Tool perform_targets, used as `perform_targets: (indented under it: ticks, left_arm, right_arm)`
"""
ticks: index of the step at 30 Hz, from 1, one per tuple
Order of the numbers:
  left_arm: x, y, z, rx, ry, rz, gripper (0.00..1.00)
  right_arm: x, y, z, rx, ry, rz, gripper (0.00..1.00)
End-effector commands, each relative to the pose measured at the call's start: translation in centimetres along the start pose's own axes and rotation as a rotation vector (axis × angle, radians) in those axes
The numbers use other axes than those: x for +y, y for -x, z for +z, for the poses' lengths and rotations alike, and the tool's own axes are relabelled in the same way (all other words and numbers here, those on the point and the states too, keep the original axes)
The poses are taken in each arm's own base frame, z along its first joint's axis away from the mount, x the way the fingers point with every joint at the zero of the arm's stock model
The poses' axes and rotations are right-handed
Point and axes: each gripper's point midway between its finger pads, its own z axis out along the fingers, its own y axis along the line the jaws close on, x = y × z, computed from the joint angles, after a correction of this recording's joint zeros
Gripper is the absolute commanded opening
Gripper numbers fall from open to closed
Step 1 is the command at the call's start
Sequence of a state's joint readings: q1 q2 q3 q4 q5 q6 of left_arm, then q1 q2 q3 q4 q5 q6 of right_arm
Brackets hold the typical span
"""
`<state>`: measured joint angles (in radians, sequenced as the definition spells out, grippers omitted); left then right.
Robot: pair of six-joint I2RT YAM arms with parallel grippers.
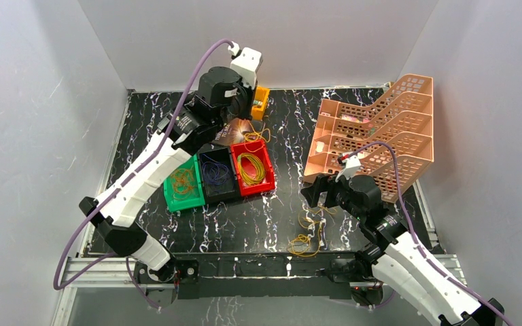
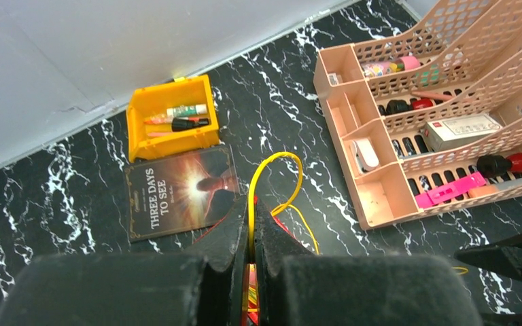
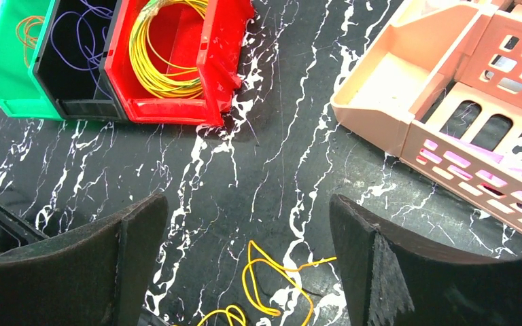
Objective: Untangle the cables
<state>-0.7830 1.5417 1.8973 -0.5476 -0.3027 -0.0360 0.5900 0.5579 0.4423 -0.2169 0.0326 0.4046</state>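
left gripper (image 2: 251, 227): pressed together, pinching a yellow cable (image 2: 275, 157) that loops out just ahead of its tips | right gripper (image 3: 248, 204): spread wide, holding nothing | loose cables (image 3: 265, 282): on the bench (image 3: 279, 136) just beneath the right gripper | red bin (image 3: 217, 61): ahead-left, yellow coil inside

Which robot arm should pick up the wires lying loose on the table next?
Right, probably. The right fingers are open and hang just above the loose cables on the table. The left fingers are shut on a yellow cable, farther off by the red bin.
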Motion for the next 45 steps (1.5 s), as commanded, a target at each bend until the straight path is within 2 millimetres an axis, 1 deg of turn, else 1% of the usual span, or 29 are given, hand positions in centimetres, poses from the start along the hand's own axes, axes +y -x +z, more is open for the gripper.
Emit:
perform_targets:
  ticks: [1, 4, 6, 12, 23, 26, 28, 32, 37, 43, 45]
  left_arm:
    - [-0.5, 0.0, -1.4, -0.012, -0.038, -0.038, 0.00]
    - [-0.9, -1.2, -1.0, 0.018, -0.051, -0.050, 0.00]
    - [-1.1, -2.1, -0.7, 0.040, -0.055, -0.055, 0.00]
    - [-1.2, -5.0, 0.1, 0.111, -0.038, -0.054, 0.00]
    - [-0.2, -7.9, 1.9, 0.168, 0.021, -0.017, 0.00]
    - [-0.2, -9.2, 2.5, 0.184, 0.017, -0.016, 0.00]
    - [-0.2, -10.4, 3.1, 0.205, 0.016, -0.017, 0.00]
    - [0.5, -13.0, 4.1, 0.255, 0.034, -0.018, 0.00]
    - [1.5, -15.6, 5.0, 0.306, 0.040, -0.041, 0.00]
    - [2.6, -17.6, 5.7, 0.350, 0.059, -0.055, 0.00]
    - [3.0, -17.9, 6.0, 0.356, 0.068, -0.058, 0.00]
  right_arm:
    - [0.8, 2.9, -0.3, -0.082, 0.008, -0.004, 0.94]
    - [1.0, 2.8, -0.1, -0.077, 0.017, 0.009, 0.90]
    - [0.9, 2.7, -0.1, -0.078, 0.017, 0.014, 0.89]
    - [0.8, 2.6, -0.1, -0.083, 0.013, 0.017, 0.88]
    - [1.0, 2.3, 0.3, -0.073, 0.023, 0.020, 0.88]
    - [0.8, 2.1, 0.4, -0.069, 0.019, 0.022, 0.88]
    - [0.8, 2.0, 0.4, -0.067, 0.019, 0.023, 0.88]
    - [0.7, 1.9, 0.5, -0.064, 0.018, 0.023, 0.88]
    - [0.7, 1.8, 0.6, -0.060, 0.019, 0.022, 0.88]
    - [0.8, 1.6, 0.7, -0.056, 0.023, 0.026, 0.88]
    - [0.8, 1.6, 0.7, -0.056, 0.023, 0.025, 0.88]
